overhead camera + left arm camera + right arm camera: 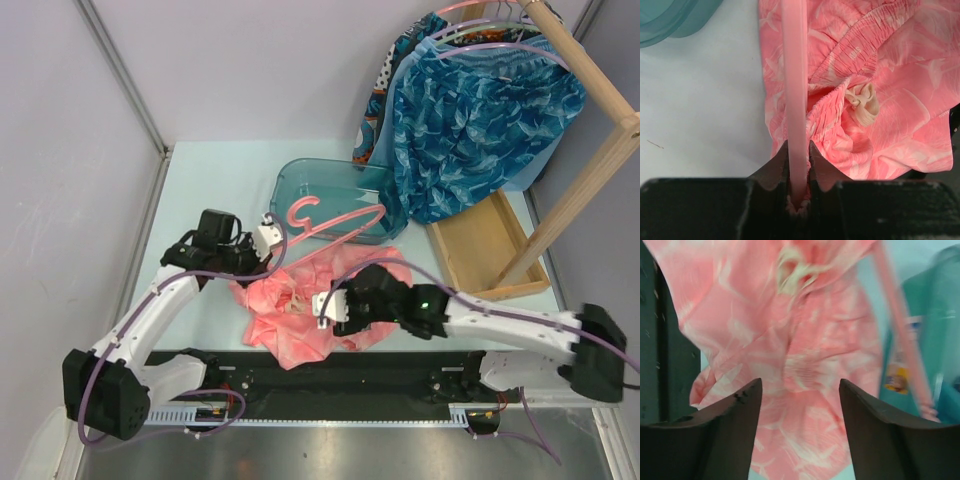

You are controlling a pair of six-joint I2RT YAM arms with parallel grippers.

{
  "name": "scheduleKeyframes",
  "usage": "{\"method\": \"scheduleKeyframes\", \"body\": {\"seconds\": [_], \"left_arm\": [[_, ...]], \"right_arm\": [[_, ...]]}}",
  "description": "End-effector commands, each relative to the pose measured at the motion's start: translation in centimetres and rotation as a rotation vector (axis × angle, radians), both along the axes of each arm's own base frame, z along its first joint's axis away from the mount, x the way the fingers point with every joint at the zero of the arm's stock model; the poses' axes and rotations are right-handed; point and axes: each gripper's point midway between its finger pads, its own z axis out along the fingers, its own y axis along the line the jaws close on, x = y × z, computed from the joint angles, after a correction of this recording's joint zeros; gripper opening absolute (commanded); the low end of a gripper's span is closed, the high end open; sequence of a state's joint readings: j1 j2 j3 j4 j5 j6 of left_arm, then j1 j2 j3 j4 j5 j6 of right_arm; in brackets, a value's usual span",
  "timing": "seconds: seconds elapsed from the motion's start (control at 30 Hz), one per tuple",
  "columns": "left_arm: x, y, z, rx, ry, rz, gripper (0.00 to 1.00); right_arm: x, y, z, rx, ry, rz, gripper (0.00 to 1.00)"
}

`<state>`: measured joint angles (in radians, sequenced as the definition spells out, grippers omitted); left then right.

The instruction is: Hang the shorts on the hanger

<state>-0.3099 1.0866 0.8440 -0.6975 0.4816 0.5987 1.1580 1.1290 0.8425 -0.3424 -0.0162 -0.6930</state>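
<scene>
Your left fingers point(772, 172) pinch the hanger point(795, 100) over the shorts point(805, 365); your right fingers point(730, 430) stand wide above them. A teal tub point(320, 190) sits just beyond, blue garments point(480, 120) far right.

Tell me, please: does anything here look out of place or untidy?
Yes. The shorts lie crumpled in a heap on the table, waistband bunched, not hung. The hanger, pinched by the left fingers, lies slanted across them, its hook end over the teal bin.
</scene>
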Motion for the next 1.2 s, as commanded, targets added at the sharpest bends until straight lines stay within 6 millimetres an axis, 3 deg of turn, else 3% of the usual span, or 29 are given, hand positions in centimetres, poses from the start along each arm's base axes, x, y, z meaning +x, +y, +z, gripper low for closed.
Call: {"method": "scheduleKeyframes", "body": {"seconds": [0.0, 0.13, 0.2, 0.3, 0.47, 0.6, 0.7, 0.83, 1.0, 1.17], "left_arm": [[0.8, -0.7, 2.4, -0.076, -0.029, 0.011, 0.0], [0.7, -0.6, 2.6, -0.079, -0.032, 0.016, 0.0], [0.5, -0.8, 2.7, -0.091, -0.022, 0.011, 0.0], [0.2, -0.9, 2.7, -0.1, -0.017, 0.008, 0.01], [0.2, -0.7, 2.9, -0.09, -0.03, 0.003, 0.01], [0.3, -0.9, 2.7, -0.091, -0.017, -0.003, 0.0], [0.4, -1.0, 2.7, -0.096, -0.011, -0.005, 0.0], [0.4, -0.9, 2.4, -0.091, -0.008, -0.005, 0.0], [0.8, -1.0, 2.3, -0.091, -0.001, 0.001, 0.0], [1.1, -1.2, 2.5, -0.094, 0.01, 0.005, 0.0]], "right_arm": [[1.8, 2.1, -3.6, 0.024, -0.075, 0.014, 0.63], [3.9, 2.8, -6.2, -0.013, -0.133, -0.034, 0.6], [5.1, 3.3, -6.6, -0.003, -0.163, -0.054, 0.58], [6.9, 3.1, -7.9, -0.026, -0.182, -0.1, 0.52], [8.9, 1.7, -9.5, -0.072, -0.177, -0.13, 0.5], [10.5, 0.6, -10.2, -0.085, -0.169, -0.152, 0.47], [11.8, -0.3, -9.4, -0.06, -0.167, -0.194, 0.46], [11.6, -0.8, -8.2, -0.008, -0.094, -0.183, 0.47], [9.5, -1.3, -7.3, 0.051, 0.044, -0.1, 0.63], [8.6, -0.8, -7.6, 0.039, 0.048, -0.036, 0.79]]}}
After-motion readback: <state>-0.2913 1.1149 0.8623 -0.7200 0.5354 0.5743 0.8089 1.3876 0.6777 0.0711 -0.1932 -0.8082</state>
